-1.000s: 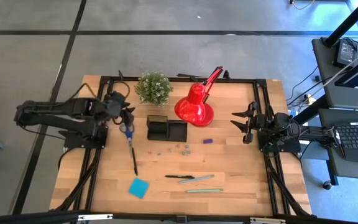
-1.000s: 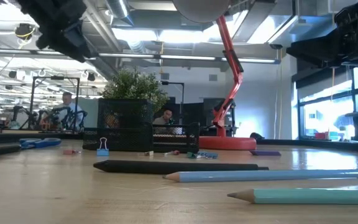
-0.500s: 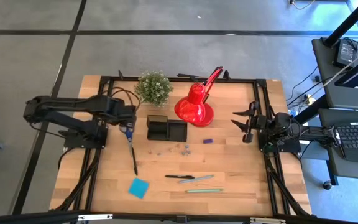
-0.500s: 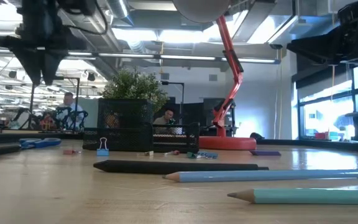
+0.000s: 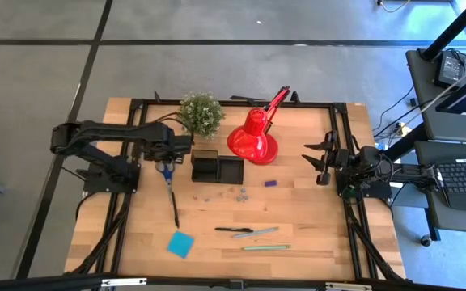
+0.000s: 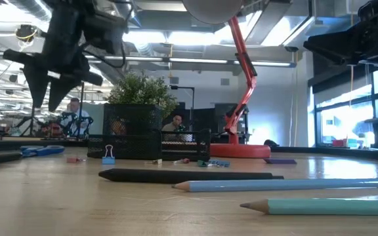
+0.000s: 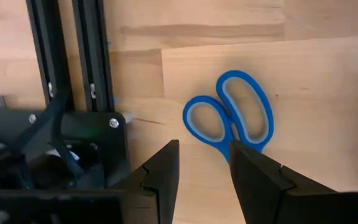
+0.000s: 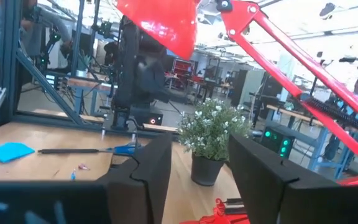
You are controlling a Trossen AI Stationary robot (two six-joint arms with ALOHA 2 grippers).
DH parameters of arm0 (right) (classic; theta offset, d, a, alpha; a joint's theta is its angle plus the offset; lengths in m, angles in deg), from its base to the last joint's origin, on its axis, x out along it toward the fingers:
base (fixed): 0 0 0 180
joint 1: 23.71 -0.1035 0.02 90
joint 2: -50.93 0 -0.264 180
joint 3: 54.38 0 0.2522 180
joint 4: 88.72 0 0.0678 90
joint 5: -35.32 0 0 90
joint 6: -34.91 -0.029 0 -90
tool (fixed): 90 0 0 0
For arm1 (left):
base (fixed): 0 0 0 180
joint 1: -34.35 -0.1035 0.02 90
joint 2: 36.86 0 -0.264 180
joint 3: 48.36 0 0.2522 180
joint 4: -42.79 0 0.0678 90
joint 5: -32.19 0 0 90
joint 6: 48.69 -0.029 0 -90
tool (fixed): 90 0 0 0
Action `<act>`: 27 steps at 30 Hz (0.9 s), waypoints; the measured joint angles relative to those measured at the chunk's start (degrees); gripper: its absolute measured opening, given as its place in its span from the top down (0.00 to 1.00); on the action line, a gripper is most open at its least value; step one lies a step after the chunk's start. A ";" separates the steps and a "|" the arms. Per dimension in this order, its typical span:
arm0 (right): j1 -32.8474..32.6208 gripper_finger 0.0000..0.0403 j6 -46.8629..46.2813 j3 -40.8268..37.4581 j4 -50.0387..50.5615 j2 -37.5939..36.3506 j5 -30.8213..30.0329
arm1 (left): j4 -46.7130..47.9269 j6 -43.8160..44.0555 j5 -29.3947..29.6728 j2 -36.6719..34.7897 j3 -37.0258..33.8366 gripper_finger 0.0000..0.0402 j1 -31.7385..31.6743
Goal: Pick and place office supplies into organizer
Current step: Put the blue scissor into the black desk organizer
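Now hovering over blue scissors (image 7: 229, 121), left gripper (image 7: 204, 171) fingers apart, nothing held. Risk: off-centre descent, nudging handles sideways. Right gripper (image 5: 320, 160) parked, partly open, empty.

I count one pair of scissors (image 5: 165, 170), one organizer (image 5: 215, 167), one sticky pad (image 5: 180, 243), four pens and pencils, one purple piece (image 5: 271, 183), one lamp (image 5: 254, 136), one plant (image 5: 200, 113).

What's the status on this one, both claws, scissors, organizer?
Left claw open, above scissors, not touching. Right claw open, parked at table's right edge. Organizer beside scissors, nothing visible between them.
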 joint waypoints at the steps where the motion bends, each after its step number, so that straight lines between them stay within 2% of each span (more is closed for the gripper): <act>1: 0.00 0.60 -0.51 0.00 -0.02 0.00 0.03 | 0.02 1.12 -0.10 0.87 0.00 0.67 -0.14; 8: -0.01 0.60 -0.50 0.00 -1.47 0.00 0.03 | -2.47 7.72 -4.06 6.10 0.00 0.67 -0.55; 12: 0.00 0.60 -0.54 0.00 0.16 0.00 0.03 | -6.58 8.56 -5.64 8.69 -0.02 0.67 -0.55; 16: -0.01 0.60 -0.61 0.00 1.57 0.00 0.03 | -9.70 7.26 -6.29 10.19 0.28 0.68 -0.59; 20: 0.00 0.60 -0.70 0.00 2.16 0.01 0.03 | -8.91 7.12 -6.40 10.52 0.22 0.68 -0.59; 27: 0.00 0.60 -0.63 0.00 2.78 0.00 0.02 | -6.11 0.74 -6.25 10.54 -0.20 0.68 -1.82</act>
